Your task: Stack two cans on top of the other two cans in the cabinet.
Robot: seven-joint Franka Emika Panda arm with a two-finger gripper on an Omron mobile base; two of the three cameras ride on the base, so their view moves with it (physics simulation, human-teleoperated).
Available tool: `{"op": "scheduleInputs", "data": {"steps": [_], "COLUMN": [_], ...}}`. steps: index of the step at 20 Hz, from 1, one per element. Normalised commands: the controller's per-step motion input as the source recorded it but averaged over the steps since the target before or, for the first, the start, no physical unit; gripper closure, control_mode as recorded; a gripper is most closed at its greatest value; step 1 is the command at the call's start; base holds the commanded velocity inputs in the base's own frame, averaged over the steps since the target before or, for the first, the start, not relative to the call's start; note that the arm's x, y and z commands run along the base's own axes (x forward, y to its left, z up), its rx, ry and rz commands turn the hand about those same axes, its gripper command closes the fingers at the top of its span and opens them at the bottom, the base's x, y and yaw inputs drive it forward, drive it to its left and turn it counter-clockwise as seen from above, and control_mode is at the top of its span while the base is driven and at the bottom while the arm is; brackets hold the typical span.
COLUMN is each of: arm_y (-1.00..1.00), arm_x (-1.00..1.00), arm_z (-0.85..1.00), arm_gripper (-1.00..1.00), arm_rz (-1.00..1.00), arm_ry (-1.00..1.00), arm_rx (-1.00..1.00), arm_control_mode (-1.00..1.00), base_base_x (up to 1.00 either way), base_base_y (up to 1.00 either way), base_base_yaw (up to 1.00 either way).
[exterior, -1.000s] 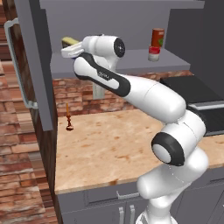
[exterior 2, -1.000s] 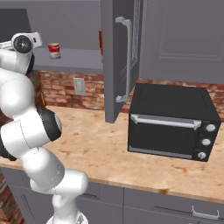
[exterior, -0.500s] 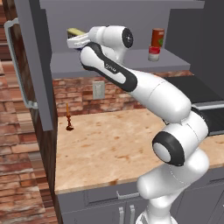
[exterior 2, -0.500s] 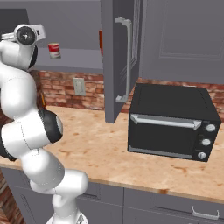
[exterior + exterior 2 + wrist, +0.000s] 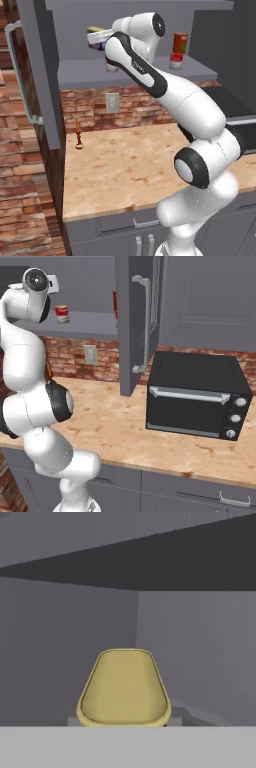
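The grey cabinet's shelf [image 5: 75, 75] holds the tall orange-red can [image 5: 180, 42], which stands on a red-and-white can [image 5: 175, 61] at the right. The second red-and-white can [image 5: 62, 313] stands alone further left, partly behind my arm in the left base view. My gripper [image 5: 96, 37] is inside the cabinet, shut on the squat blue can with the yellow label [image 5: 95, 30], a little above and left of that lone can. The blue can's yellow top [image 5: 124, 687] sits between my fingers in the hand view, facing the cabinet's grey back corner.
The cabinet's left door [image 5: 35, 75] with its curved silver handle [image 5: 20, 75] stands open; the right door [image 5: 135, 321] is open too. A black toaster oven [image 5: 197, 393] sits on the counter [image 5: 125, 170] to the right. A small brown figure [image 5: 78, 137] stands by the brick wall.
My hand with the blue can has risen and shifted right along the shelf, closer to the lone red-and-white can. The other cans have not moved.
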Motion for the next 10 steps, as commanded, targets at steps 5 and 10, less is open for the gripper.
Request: {"op": "scheduleInputs", "data": {"steps": [5, 10], "arm_y": [-0.24, -0.04], "arm_x": [-0.18, -0.12], "arm_z": [-0.22, -0.27], "arm_gripper": [1.0, 1.0], "arm_rz": [-0.01, -0.03], "arm_ry": [-0.01, -0.02], "arm_rx": [0.0, 0.0], "arm_control_mode": [-1.0, -1.0], "base_base_x": [0.0, 0.0], "base_base_y": [0.0, 0.0], "base_base_yaw": [0.0, 0.0]}}
